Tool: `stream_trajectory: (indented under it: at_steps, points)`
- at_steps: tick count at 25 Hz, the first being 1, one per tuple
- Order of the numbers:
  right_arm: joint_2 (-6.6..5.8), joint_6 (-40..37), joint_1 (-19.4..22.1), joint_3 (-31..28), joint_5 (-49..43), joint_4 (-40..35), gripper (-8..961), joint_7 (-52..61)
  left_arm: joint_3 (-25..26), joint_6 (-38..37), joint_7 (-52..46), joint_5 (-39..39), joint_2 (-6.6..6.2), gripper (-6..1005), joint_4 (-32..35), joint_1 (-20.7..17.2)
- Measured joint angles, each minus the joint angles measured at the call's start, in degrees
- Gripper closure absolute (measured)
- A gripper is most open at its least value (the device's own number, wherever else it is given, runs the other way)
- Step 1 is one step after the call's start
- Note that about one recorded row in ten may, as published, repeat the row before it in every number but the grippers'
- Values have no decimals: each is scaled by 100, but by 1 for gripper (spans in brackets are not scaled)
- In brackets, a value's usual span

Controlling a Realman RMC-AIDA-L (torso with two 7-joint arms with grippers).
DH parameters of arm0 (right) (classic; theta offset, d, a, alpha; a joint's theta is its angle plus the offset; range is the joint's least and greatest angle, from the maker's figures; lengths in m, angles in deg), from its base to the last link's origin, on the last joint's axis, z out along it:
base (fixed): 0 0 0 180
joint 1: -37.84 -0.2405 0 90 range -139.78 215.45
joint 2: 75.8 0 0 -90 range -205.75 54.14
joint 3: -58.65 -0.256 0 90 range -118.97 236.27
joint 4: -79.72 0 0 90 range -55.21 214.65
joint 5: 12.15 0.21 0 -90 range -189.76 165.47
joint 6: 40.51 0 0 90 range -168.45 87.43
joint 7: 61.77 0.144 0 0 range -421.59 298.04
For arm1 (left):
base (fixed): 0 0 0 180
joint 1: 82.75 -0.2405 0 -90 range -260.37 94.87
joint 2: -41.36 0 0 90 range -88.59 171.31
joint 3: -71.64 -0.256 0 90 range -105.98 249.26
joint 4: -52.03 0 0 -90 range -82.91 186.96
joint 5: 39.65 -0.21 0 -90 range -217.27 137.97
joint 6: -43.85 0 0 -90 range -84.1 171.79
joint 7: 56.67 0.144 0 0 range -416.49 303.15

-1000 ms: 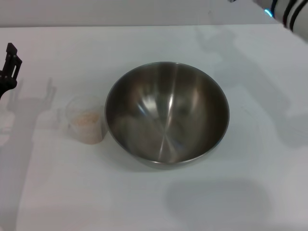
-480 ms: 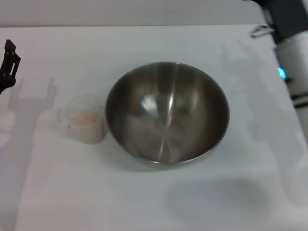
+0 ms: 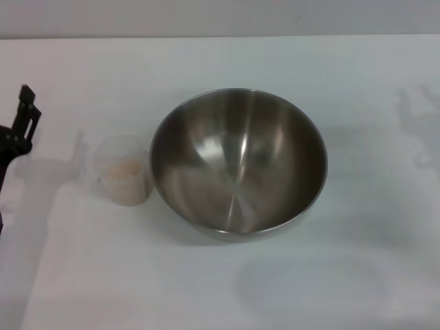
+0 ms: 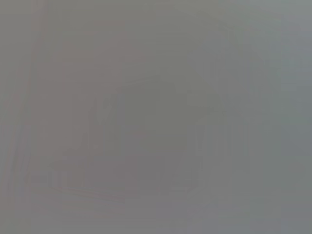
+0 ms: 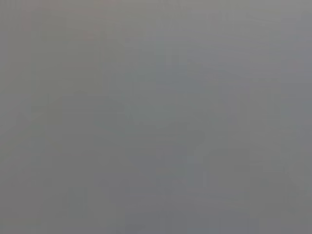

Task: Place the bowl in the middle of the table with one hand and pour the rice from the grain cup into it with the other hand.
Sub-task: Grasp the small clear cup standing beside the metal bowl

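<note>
The large steel bowl stands upright on the white table, about mid-table, and is empty inside. The small clear grain cup stands just left of the bowl, close to its rim, with pale rice in it. My left gripper shows at the left edge of the head view, left of the cup and apart from it. My right gripper is out of view. Both wrist views show only plain grey.
Shadows of the arms fall on the table at the left and far right. The table's far edge runs along the top of the head view.
The right arm has withdrawn from the top right corner and left the view. My left gripper has shifted slightly right and toward the front. Bowl and cup have not moved.
</note>
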Motion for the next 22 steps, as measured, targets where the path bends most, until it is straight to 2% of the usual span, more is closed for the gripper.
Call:
stream_trajectory:
  at_steps: [11,16,22]
  points:
    - [-79,-55,-146,-433,20,581,476,-79,-945,-364,116,1,-14,349,228,-516]
    - [-132,78,-279,-437,17,654,474,-79,-1340,-345,117,0,-14,351,274,-610]
    - [-167,162,-367,-438,26,642,471,-79,-1582,-130,117,-1,-9,354,283,-564]
